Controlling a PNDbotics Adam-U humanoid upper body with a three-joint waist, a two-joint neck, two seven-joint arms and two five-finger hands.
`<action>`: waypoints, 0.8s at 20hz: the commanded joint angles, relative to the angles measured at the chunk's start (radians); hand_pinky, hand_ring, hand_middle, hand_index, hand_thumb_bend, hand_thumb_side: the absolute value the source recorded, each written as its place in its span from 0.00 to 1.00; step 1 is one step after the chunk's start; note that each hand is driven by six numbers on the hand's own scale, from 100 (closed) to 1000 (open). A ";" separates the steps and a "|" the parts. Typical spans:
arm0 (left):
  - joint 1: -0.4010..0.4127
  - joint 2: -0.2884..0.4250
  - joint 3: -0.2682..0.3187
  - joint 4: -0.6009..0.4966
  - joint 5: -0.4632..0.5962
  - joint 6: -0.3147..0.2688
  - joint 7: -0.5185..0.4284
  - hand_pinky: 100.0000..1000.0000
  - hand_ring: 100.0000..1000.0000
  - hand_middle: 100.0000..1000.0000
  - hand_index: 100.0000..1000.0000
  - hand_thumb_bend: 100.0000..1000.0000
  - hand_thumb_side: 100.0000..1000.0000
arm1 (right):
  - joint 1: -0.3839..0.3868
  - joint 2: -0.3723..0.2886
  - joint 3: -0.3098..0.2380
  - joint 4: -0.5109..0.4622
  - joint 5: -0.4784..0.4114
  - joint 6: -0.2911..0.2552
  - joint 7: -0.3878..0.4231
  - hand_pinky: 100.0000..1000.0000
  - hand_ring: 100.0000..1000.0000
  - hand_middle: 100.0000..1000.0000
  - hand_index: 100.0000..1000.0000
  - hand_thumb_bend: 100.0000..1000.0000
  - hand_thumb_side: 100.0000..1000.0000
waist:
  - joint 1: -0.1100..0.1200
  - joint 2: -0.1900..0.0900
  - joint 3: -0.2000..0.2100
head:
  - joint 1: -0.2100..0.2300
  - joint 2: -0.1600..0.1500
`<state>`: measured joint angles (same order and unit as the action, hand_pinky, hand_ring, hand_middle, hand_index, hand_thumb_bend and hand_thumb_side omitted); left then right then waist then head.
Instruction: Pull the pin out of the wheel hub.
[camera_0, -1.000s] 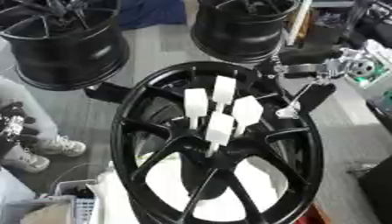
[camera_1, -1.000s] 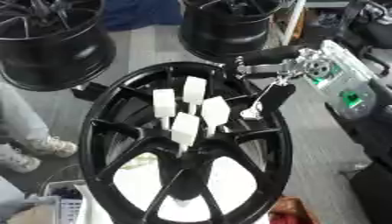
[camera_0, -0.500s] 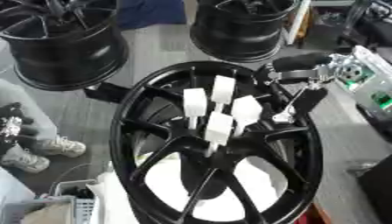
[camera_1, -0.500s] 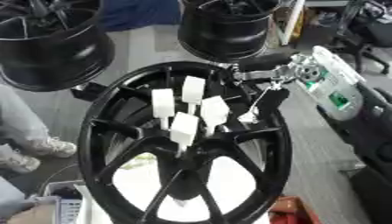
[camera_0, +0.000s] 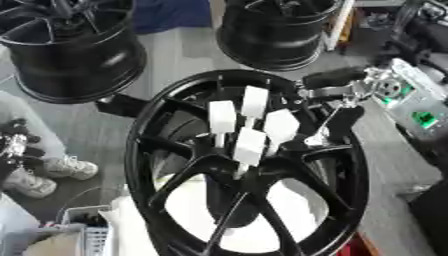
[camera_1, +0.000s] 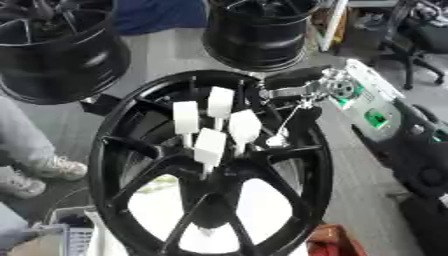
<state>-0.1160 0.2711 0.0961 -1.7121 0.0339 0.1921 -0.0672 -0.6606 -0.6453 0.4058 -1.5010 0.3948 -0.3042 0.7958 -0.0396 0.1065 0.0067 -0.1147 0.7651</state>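
Wheel hub (camera_0: 254, 200) bottom rim cut off; right hand (camera_0: 337, 85) fingers blurred, grip unclear.

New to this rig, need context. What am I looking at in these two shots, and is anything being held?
Both shots come from one stereo camera in a humanoid robot's head, looking down: left eye and right eye, same moment. In front lies a black wheel hub with four white pins standing at its centre. The robot's right hand, black and silver, reaches in from the right over the rim. Whether its fingers hold anything cannot be made out. The left hand is mostly out of view. Two more black wheels stand behind.
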 joint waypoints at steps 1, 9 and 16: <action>-0.011 0.008 0.000 -0.016 0.001 -0.001 -0.004 0.52 0.52 0.54 0.86 0.00 0.50 | -0.026 -0.003 -0.006 0.010 0.011 -0.004 0.002 0.48 0.32 0.72 0.82 0.19 0.26 | 0.002 -0.008 0.001 | -0.005 0.005; -0.011 0.009 0.000 -0.016 0.000 -0.001 -0.005 0.52 0.52 0.54 0.86 0.00 0.50 | -0.039 0.016 -0.005 0.026 0.017 -0.013 -0.006 0.44 0.30 0.65 0.76 0.14 0.24 | 0.001 -0.008 0.005 | -0.009 0.005; -0.010 0.008 0.000 -0.014 0.000 0.000 -0.007 0.52 0.52 0.55 0.86 0.00 0.50 | -0.044 0.020 -0.010 0.031 0.017 0.002 -0.041 0.40 0.26 0.51 0.62 0.02 0.19 | 0.000 -0.007 0.008 | -0.009 0.005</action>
<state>-0.1160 0.2709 0.0957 -1.7121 0.0339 0.1931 -0.0711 -0.6816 -0.6116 0.4100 -1.4670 0.4069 -0.3052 0.7682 -0.0421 0.1086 0.0128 -0.1198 0.7651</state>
